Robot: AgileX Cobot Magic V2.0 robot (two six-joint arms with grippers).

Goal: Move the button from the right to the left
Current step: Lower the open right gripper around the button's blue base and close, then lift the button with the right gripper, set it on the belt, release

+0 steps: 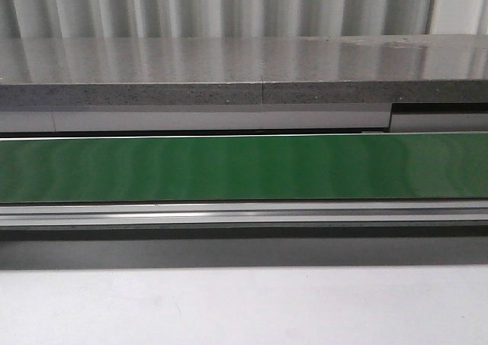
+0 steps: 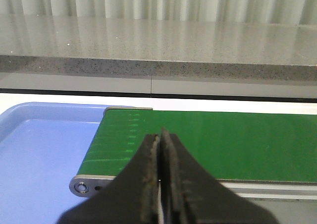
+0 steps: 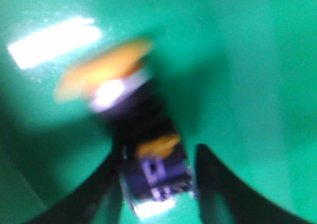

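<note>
The button [image 3: 148, 169] lies on the green belt [image 3: 257, 60] in the blurred right wrist view, with its yellow cap [image 3: 101, 73] pointing away from the fingers and its blue and grey body between them. My right gripper [image 3: 158, 152] is open around the body. One finger is close against it and the other stands a little apart. My left gripper [image 2: 160, 135] is shut and empty above the belt's left end [image 2: 237, 140]. The front view shows only the bare belt [image 1: 244, 168], with no gripper and no button in it.
A blue tray [image 2: 39, 154] sits just past the belt's left end roller [image 2: 81, 187]. A grey stone ledge [image 1: 244, 78] runs behind the belt. An aluminium rail [image 1: 244, 214] runs along its front, with the white table [image 1: 244, 307] below.
</note>
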